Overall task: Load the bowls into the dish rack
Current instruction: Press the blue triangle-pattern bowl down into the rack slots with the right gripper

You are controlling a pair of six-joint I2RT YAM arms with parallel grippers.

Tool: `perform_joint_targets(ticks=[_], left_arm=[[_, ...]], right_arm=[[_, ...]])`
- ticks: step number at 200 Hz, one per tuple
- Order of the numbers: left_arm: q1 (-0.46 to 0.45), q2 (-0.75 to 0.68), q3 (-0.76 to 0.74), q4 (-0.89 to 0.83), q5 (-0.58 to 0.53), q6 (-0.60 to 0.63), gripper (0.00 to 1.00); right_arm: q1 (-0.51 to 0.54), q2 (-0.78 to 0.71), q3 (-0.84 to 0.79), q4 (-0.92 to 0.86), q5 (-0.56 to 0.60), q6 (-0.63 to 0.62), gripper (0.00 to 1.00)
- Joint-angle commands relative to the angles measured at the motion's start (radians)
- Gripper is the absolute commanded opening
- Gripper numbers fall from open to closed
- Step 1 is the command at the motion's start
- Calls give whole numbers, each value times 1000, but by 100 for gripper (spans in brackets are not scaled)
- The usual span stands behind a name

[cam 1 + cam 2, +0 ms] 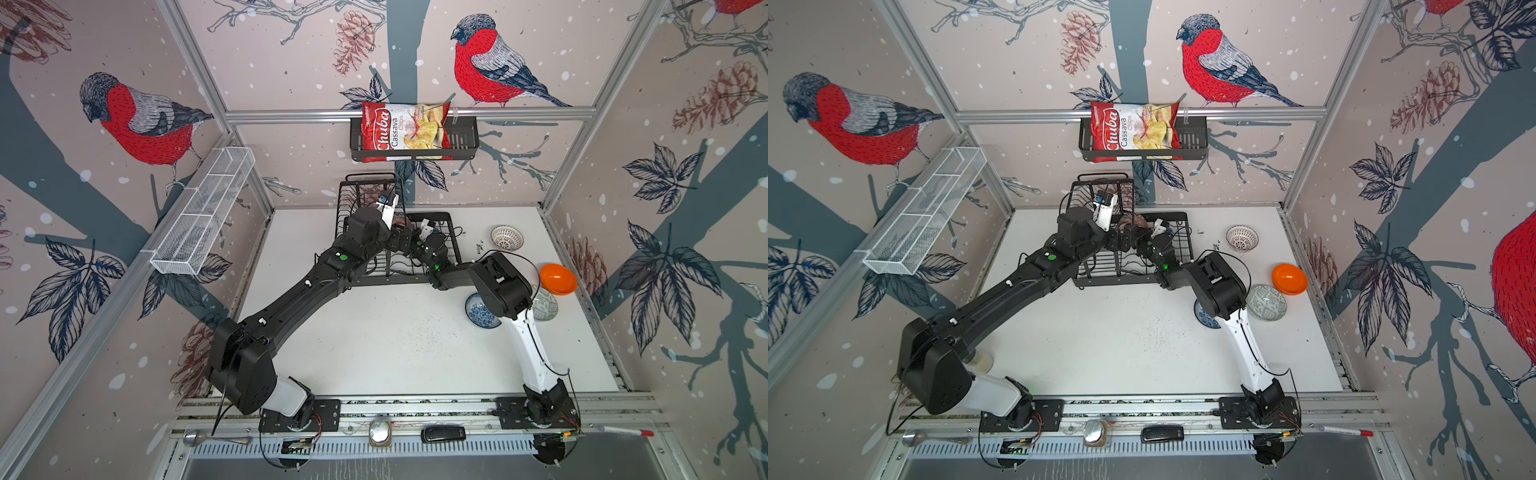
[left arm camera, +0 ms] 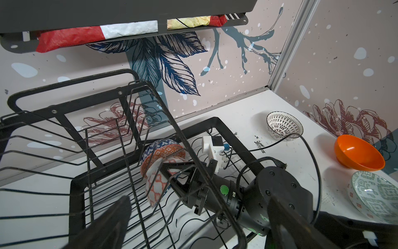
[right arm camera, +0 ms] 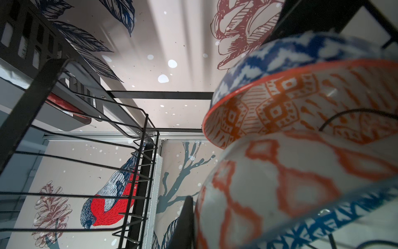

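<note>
Now your right tool [image 2: 163, 169] pinches the round orange-lattice ceramic bowl [image 2: 155, 189] in the black wire dish rack [image 2: 74, 187]; left tool [image 2: 199, 202] gapes open.

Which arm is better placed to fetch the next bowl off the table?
Right, likely: the white lattice bowl, plain orange bowl, grey-white bowl and blue floral bowl sit on its side. The right gripper must first release the orange-diamond bowl in the black wire rack.

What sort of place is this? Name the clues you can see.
Probably a robot test cell staged as a kitchen corner: aluminium framing around wallpapered walls, a left arm and right arm mounted on a front rail, and a dish rack and orange bowl on the white tabletop.
</note>
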Motion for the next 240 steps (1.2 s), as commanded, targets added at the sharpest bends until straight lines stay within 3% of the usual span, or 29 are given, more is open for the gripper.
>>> perform_joint_targets(ticks=[1,240], left_arm=[[1,-6,7,-11,2,4,98],[1,-12,5,-6,1,-6,98]], right_arm=[[6,12,14,32,5,29,0],[22,-59,-93,-57,88,168,0]])
